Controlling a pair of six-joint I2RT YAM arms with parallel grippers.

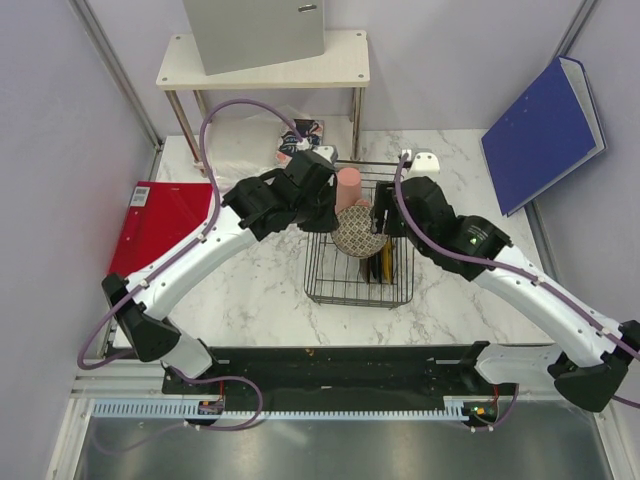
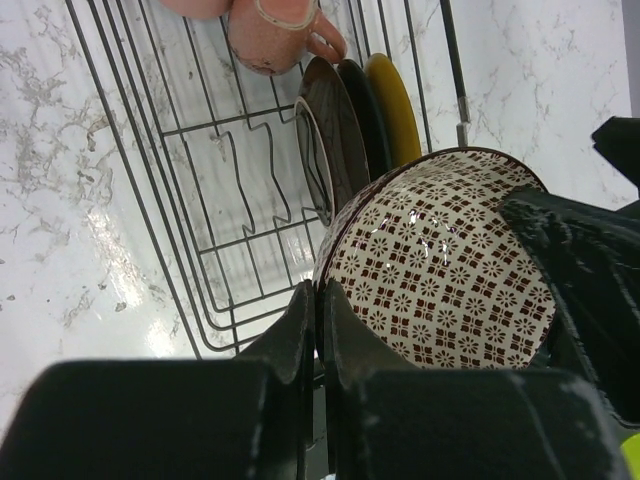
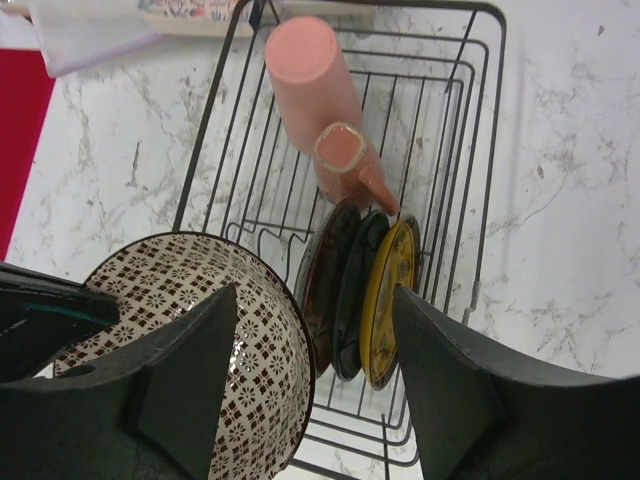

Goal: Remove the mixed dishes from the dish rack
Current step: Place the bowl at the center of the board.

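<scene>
My left gripper (image 2: 320, 290) is shut on the rim of the speckled patterned bowl (image 2: 450, 270) and holds it tilted above the near part of the dish rack (image 2: 200, 200). From above, the bowl (image 1: 358, 233) sits over the rack (image 1: 340, 285) between both grippers. My right gripper (image 3: 312, 300) is open and empty, its fingers spread above the bowl (image 3: 260, 340) and the upright plates (image 3: 370, 290). The tall pink cup (image 3: 305, 70) and small pink mug (image 3: 345, 160) lie at the rack's far end. The plates stand in the rack's slots (image 2: 340, 130).
A white two-tier shelf (image 1: 265, 65) with a grey box (image 1: 255, 30) stands at the back. A patterned book (image 1: 300, 140) lies under it. A red folder (image 1: 160, 225) lies left and a blue binder (image 1: 545, 135) leans right. A white object (image 1: 422, 158) sits behind the rack.
</scene>
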